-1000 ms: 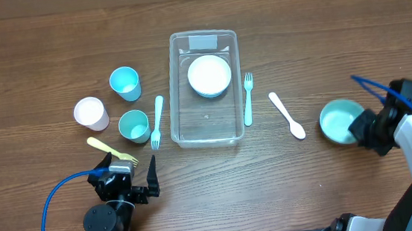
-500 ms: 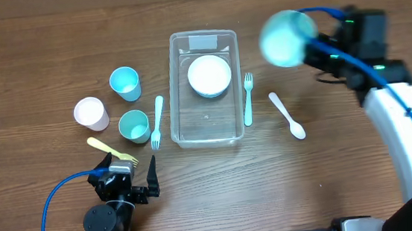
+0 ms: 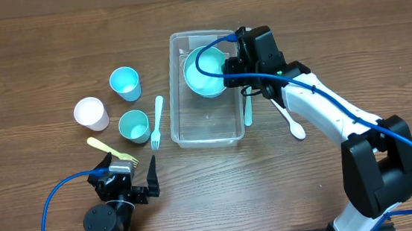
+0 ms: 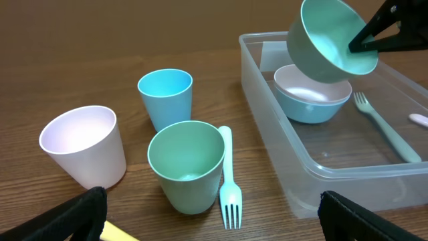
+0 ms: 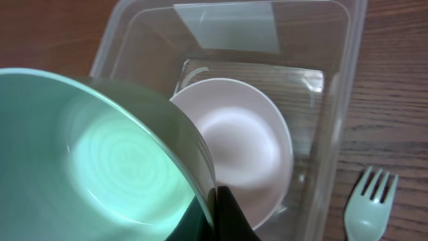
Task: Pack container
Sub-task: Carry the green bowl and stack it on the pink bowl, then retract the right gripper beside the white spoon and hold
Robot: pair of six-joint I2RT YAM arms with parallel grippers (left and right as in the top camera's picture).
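1. Overhead: the right claw (image 3: 226, 69) is clamped on the rim of a green bowl (image 3: 202, 71). The bowl hangs tilted just ahead of its fingers. The clear container (image 3: 178, 110) lies directly beneath that claw, with its white label (image 3: 201, 39) just beyond the bowl. A pale fork (image 3: 248, 110) and a white spoon (image 3: 288, 117) lie behind the claw, outside the bin. The left claw (image 3: 130, 174) sits well apart from all this, with a yellow fork (image 3: 108, 148) just ahead of it.
2. Left wrist: this claw's fingers (image 4: 73, 214) stand wide apart and hold nothing. Ahead of them stand a green cup (image 4: 186, 164), a blue cup (image 4: 166, 94) and a pale pink cup (image 4: 83, 147). The container is ahead and to the right. There the green bowl hangs tipped above a white-lined bowl (image 4: 311, 100), not touching it.
3. Right wrist: the dark fingertips (image 5: 224, 214) pinch the green bowl's rim. The white-lined bowl rests inside the container, below and just ahead of them.
4. Judged step: nesting the green bowl into the one already packed. The next move calls for levelling it, centring it over the lower bowl, lowering until it seats, then releasing. The cups and cutlery are not yet packed.
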